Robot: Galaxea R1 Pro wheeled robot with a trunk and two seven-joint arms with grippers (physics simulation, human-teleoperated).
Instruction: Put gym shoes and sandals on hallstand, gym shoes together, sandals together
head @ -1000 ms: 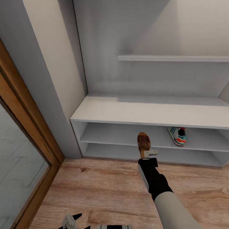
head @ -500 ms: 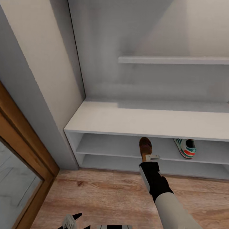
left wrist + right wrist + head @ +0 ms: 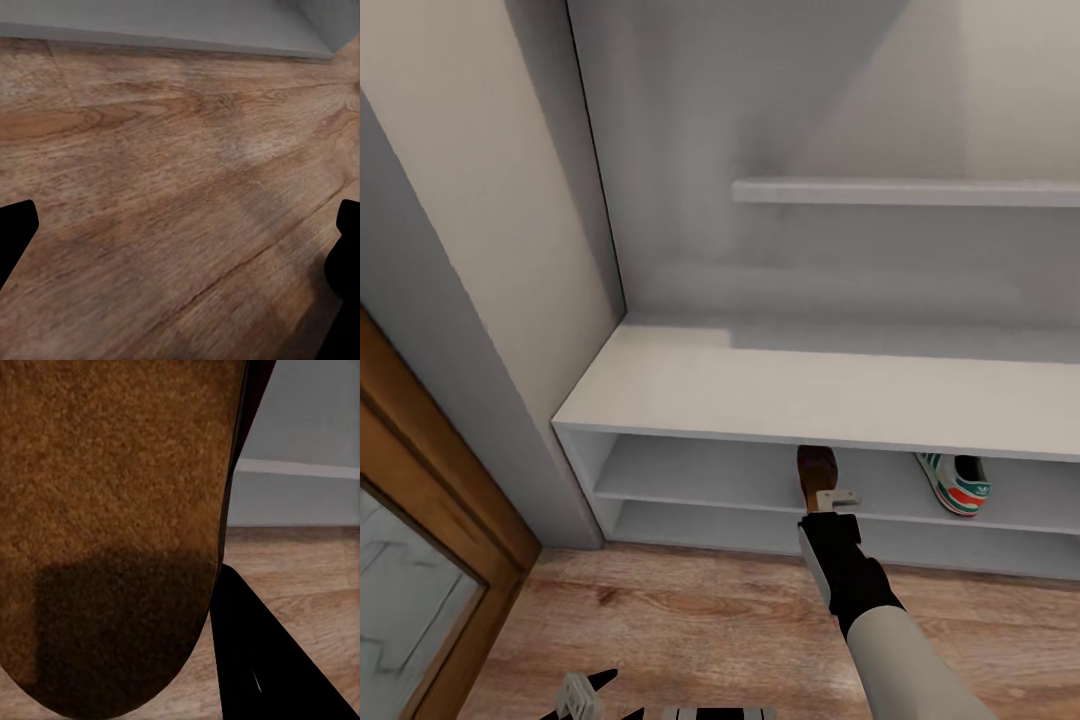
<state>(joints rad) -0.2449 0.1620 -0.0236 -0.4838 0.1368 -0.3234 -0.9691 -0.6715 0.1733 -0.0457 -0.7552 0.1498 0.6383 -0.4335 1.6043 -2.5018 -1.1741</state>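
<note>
A brown sandal [image 3: 817, 470] is held by my right gripper [image 3: 830, 497], which is shut on its heel end; its toe pokes in under the flat top of the white hallstand [image 3: 780, 385], over the upper open shelf. Close up in the right wrist view, the sandal's brown sole [image 3: 112, 510] hides most of the scene, with one dark finger [image 3: 262, 660] beside it. One gym shoe [image 3: 955, 483], white with green stripes and an orange heel, lies on the same shelf to the right. My left gripper [image 3: 180, 247] is open above the wood-plank corridor floor [image 3: 165, 150].
A wall-mounted white shelf [image 3: 905, 190] hangs above the hallstand. A grey wall corner [image 3: 490, 330] and a wood-framed mirror or door [image 3: 420, 520] stand at the left. Wood floor [image 3: 690, 620] lies in front of the rack.
The head view has closed in on the hallstand and shifted. My right gripper has carried the sandal forward, so that its toe is now under the rack's top.
</note>
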